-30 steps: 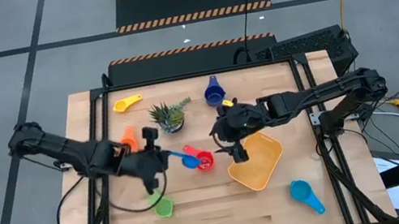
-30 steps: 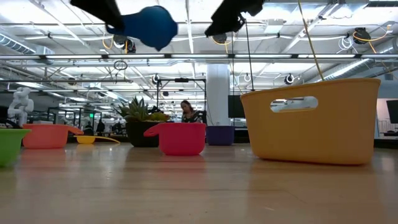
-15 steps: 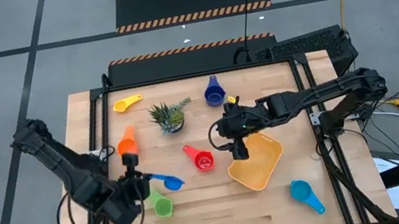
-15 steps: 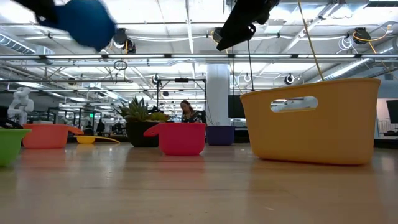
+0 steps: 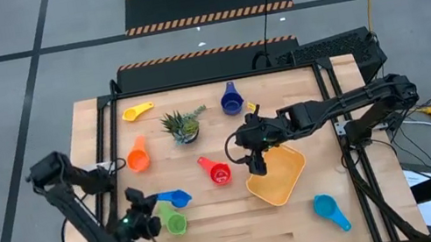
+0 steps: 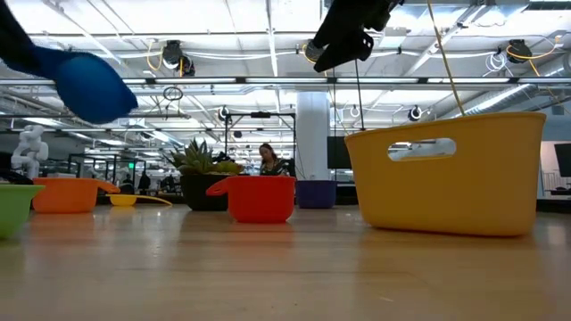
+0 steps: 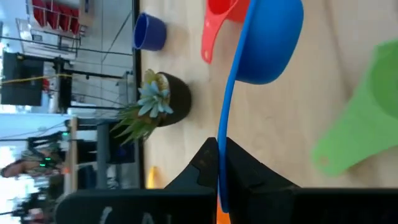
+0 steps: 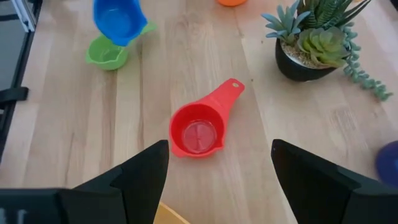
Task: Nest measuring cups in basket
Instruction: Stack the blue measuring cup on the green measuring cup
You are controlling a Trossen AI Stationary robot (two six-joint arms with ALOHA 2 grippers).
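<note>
My left gripper hovers near the table's near-left part, shut on the blue cup. That cup hangs in the air just above and beside the green cup, which sits on the wood. The red cup stands mid-table. My right gripper is open and empty, hovering over the basket's left rim; its fingers frame the red cup below. On the table are also the yellow cup, dark blue cup and light blue cup. My left gripper pinches the blue cup's flat handle near its free end between the two fingers, which lie along the handle. The bowl juts out ahead of the fingertips. The cup is lifted clear of the table, opening upward.
An orange cup stands left of the small potted plant near the far side. The basket sits slanted at centre-right. Bare wood lies along the near edge between the green and light blue cups.
My left arm has swung from beside the red cup toward the near-left corner, carrying the blue cup with it, lifted the whole time and now lower. The cup has gone from next to the red cup to over the green one. The right gripper has barely moved.
</note>
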